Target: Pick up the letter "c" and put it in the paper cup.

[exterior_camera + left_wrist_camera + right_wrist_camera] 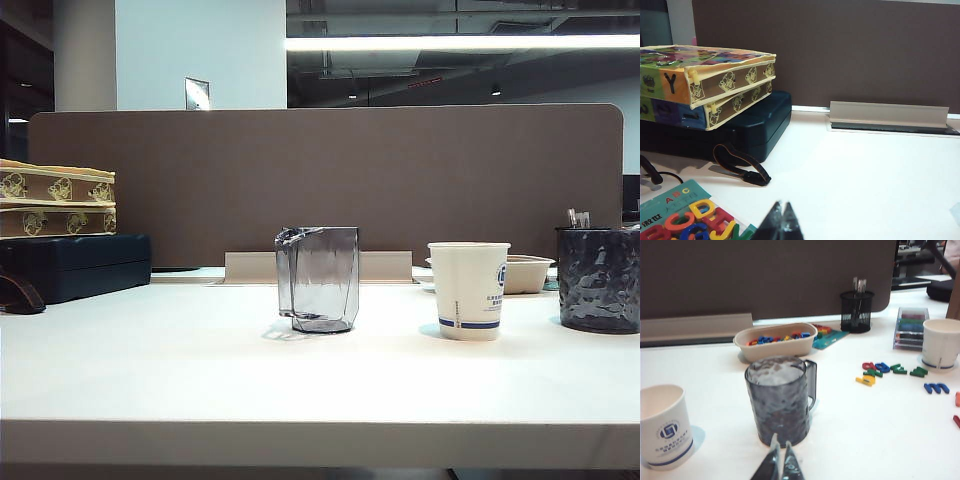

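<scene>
the left gripper (781,225) sits well above the white table (855,175) with its two fingers pressed together and nothing in them, and a card of bright letters (695,222) lies just beside it. the right gripper (779,463) is also pinched closed and empty, right behind a dark bumpy glass (779,400), with the paper cup (664,425) near it to one side. loose letters (890,371) lie well away from that gripper near a second white cup (941,343), but the red "c" cannot be picked out for sure.
</scene>
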Tool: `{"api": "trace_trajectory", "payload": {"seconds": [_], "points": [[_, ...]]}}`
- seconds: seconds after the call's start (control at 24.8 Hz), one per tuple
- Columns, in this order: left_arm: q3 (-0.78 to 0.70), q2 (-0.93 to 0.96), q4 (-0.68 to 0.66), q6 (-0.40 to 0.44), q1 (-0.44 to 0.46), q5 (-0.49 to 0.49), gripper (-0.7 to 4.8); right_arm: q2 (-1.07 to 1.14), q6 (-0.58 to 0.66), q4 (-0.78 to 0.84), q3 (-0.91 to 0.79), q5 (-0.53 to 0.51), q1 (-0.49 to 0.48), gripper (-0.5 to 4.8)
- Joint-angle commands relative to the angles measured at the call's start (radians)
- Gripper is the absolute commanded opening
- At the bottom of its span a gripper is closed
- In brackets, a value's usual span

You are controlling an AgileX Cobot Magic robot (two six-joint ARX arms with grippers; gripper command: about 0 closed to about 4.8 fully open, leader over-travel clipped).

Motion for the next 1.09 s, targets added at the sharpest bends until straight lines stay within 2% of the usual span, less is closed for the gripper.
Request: {"api": "trace_trajectory", "payload": {"seconds": [0.04,0.61,0.85,1.09], "points": [[0.002,0.0,0.011,0.001,0.001,0.004,-0.04,0.0,0.004,-0.01,-0.007,0.0,0.002,0.12],[0.002,0.0,0.004,0.001,0.001,0.003,-0.04,0.0,0.004,-0.055,-0.007,0.0,0.002,0.12],[0.002,0.0,0.003,0.001,0.001,-0.006,-0.03,0.0,0.004,0.055,-0.007,0.0,0.002,0.12],[0.002,0.0,0.003,0.001,0.001,-0.005,-0.03,0.0,0.004,0.095,-0.007,0.0,0.002,0.12]]}}
